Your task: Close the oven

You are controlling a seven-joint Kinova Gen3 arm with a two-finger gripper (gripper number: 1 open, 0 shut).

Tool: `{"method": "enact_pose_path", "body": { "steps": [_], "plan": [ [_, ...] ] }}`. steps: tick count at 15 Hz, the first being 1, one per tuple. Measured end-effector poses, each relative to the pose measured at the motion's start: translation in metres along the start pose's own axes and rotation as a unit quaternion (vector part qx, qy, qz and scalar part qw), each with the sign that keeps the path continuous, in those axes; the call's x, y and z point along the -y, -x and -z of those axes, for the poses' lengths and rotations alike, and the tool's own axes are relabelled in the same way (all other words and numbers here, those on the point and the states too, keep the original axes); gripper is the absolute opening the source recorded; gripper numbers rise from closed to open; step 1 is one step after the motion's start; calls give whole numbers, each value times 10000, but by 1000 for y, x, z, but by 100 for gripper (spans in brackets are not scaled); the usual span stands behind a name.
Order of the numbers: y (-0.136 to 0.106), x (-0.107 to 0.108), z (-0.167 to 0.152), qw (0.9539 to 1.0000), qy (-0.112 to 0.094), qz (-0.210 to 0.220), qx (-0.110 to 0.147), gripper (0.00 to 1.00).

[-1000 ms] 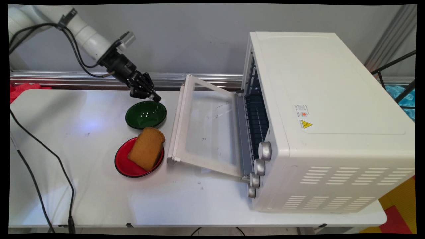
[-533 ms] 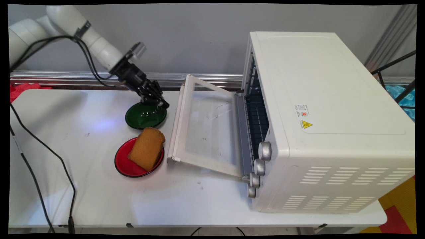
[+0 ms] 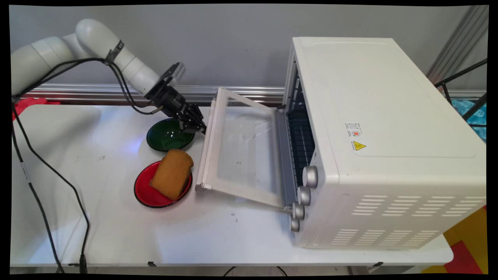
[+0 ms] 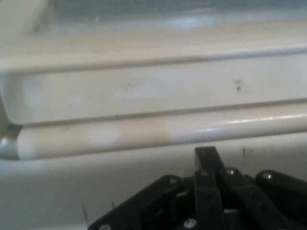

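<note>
The black gripper [image 3: 200,128], its fingers drawn together on nothing, hovers just left of the far end of the handle [image 4: 144,134] on the toaster oven's [image 3: 381,136] lowered door [image 3: 245,151], above the green bowl's [image 3: 167,136] right rim (the toast [image 3: 172,174] lies on the red plate [image 3: 146,192], nearer).

Over the last second the black gripper [image 3: 199,128] has swept rightward and lower across the table's far side, from above the far rim of the green bowl [image 3: 167,136] to the bowl's right edge. It now sits just beside the handle [image 4: 158,134] on the left edge of the white oven's open door [image 3: 241,151], which fills the hand view, fingers drawn together. More of the white arm [image 3: 97,42] shows at upper left.
</note>
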Motion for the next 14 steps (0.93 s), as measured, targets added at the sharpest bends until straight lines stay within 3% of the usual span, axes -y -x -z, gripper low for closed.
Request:
{"method": "enact_pose_path", "body": {
  "steps": [9, 14],
  "plan": [
    [-13, -3, -3, 9995, 15, 21, -308, 0],
    [-38, 1, 10, 9980, 34, -50, -622, 0]
  ]
}}
